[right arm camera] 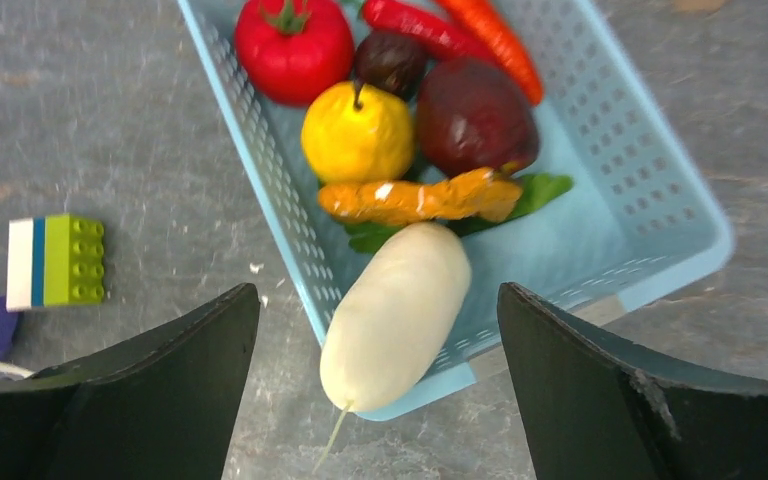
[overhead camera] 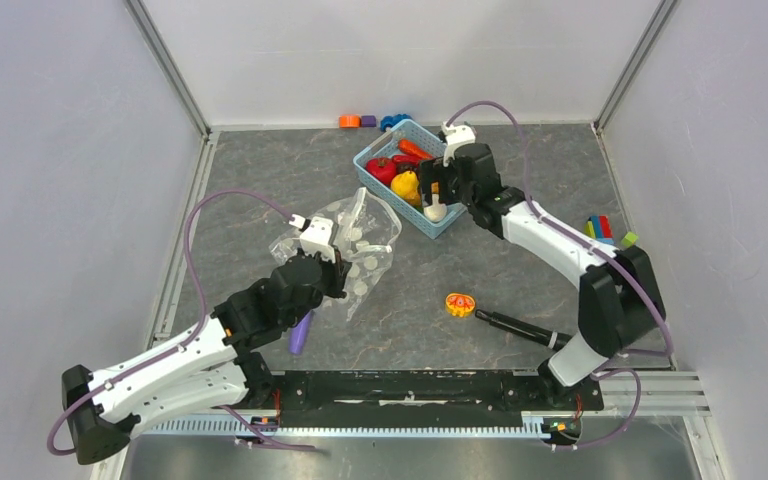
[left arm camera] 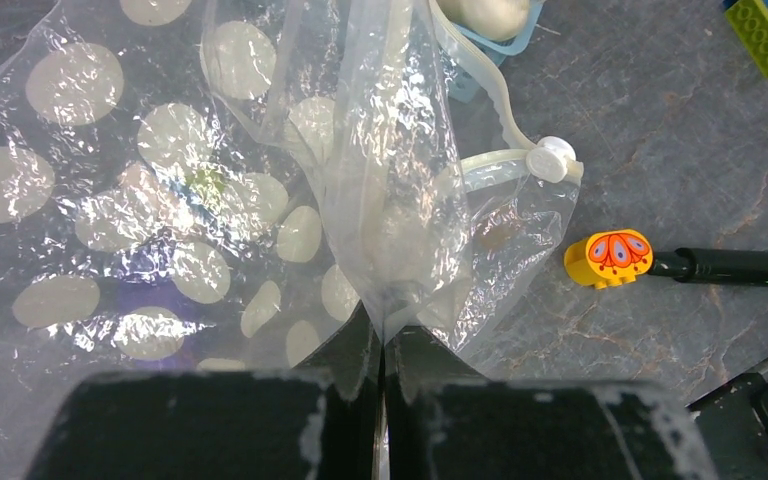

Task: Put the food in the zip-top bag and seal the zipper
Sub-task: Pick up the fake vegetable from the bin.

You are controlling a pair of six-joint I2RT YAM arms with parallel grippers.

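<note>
While the left claw (left arm camera: 382, 345) pinches the zip-top bag (left arm camera: 160, 200), the right claw (right arm camera: 378, 300) is spread.

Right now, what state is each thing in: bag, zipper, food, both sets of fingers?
zip-top bag, pinched, crumpled, no food visible inside
zipper, unsealed, strips apart
food, lying in the basket
white vegetable, across basket rim, ungrasped
left fingers, shut on the zip-top bag
right fingers, open over the basket
</note>
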